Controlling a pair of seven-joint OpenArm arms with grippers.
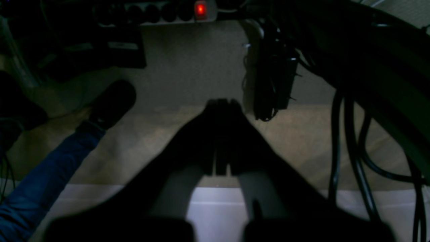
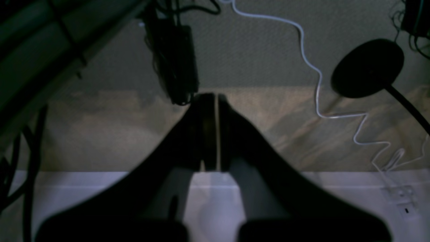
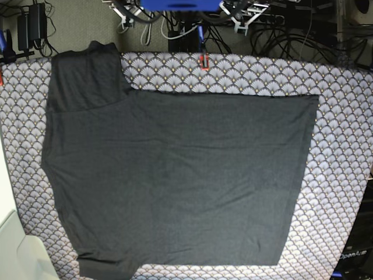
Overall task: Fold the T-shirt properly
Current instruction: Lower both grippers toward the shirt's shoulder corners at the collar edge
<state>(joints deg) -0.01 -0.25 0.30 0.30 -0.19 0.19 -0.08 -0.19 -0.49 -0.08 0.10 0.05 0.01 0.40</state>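
The T-shirt (image 3: 175, 181) lies spread flat and plain side up on the fan-patterned tablecloth (image 3: 344, 146), its collar end toward the base view's left, one sleeve (image 3: 87, 76) reaching the far edge and the other (image 3: 108, 265) at the near edge, the hem running down the right side. I judge it has been laid out this way so that every edge is reachable and I can take the first fold cleanly; no fold has been made, so the task is at its very start. Neither of my arms shows over the table in the base view. Both wrist cameras look down past the table's edge at the floor, so I take my arms to be parked low and tucked back, off the cloth. My left gripper (image 1: 221, 104) has its two dark fingers pressed together with nothing between them; beyond it I see a power strip (image 1: 168, 10) with a lit red switch, hanging cables (image 1: 349, 144), and a person's shoe (image 1: 112, 102) and blue trouser leg. My right gripper (image 2: 211, 101) is likewise closed and empty, only a thin sliver of light between its fingers, with a white cord (image 2: 319, 90) trailing over the floor and a round black stand base (image 2: 368, 67) beside it
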